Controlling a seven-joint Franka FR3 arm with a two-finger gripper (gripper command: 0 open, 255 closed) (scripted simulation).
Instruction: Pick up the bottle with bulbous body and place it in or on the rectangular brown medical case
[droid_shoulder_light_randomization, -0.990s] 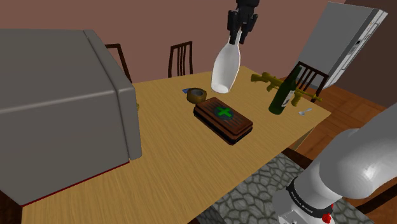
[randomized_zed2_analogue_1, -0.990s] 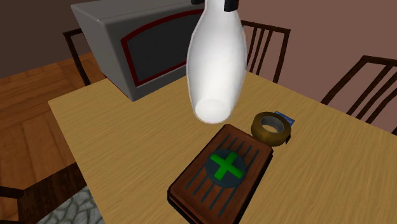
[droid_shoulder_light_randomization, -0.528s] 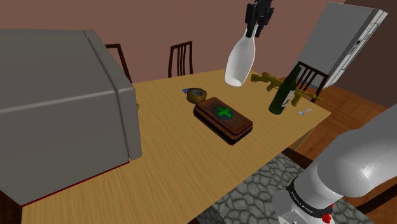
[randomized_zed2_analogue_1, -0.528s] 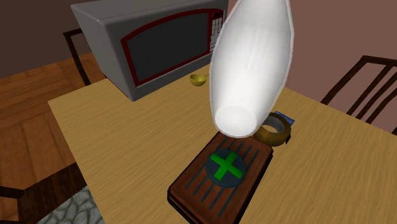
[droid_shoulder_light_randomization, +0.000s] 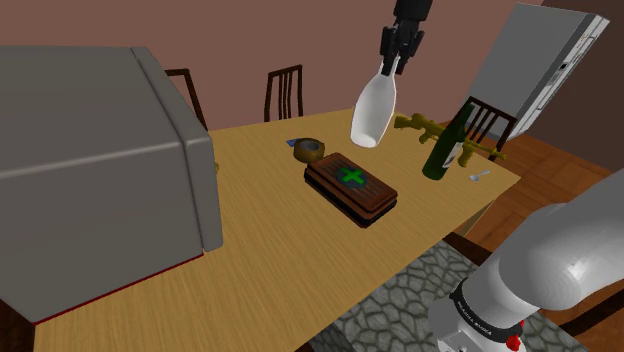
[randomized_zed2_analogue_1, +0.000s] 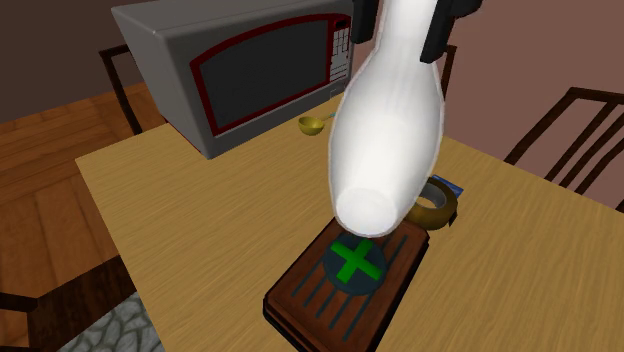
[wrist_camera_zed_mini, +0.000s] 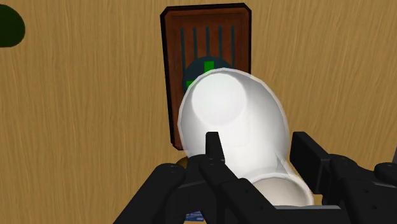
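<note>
Bottle (droid_shoulder_light_randomization: 372, 108), white and bulbous, clamped at neck by gripper (droid_shoulder_light_randomization: 391, 64). Hangs high over table (droid_shoulder_light_randomization: 270, 240), base down, long axis tilted. Sits roughly above brown case (droid_shoulder_light_randomization: 352, 186); needs mostly a descent to land.

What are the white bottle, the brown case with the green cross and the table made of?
Bottle: plain white, smooth, faint sheen; maybe glazed ceramic or plastic, hard to tell. Case: dark reddish-brown, grooved lid, looks like varnished wood. Table: light wood, matte, grain lines showing.
</note>
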